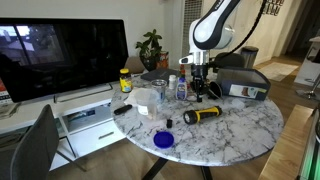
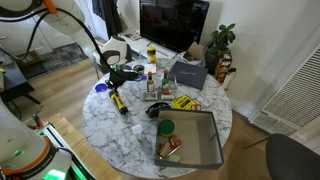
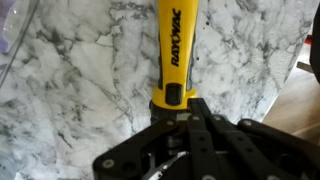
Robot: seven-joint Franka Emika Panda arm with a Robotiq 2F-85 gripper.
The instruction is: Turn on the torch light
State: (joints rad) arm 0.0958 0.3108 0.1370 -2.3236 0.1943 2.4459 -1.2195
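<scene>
The torch light [image 1: 204, 116] lies on its side on the round marble table [image 1: 240, 130]. It has a yellow body with black ends and also shows in an exterior view [image 2: 117, 100]. In the wrist view its yellow body [image 3: 175, 45] bears black lettering and a black switch [image 3: 173, 97]. My gripper [image 3: 190, 112] is shut and empty, fingers together, with the tips over the torch's switch end. The tips do not touch it. The gripper hangs above the torch in both exterior views [image 1: 198, 90] [image 2: 113, 78].
A blue lid [image 1: 163, 139] lies near the table's front edge. Bottles [image 1: 181, 88], a white container [image 1: 146, 98] and a grey box [image 1: 243, 82] stand behind the torch. A grey bin [image 2: 205, 150] and a yellow-black item [image 2: 182, 102] sit across the table. A monitor [image 1: 60, 55] stands beside it.
</scene>
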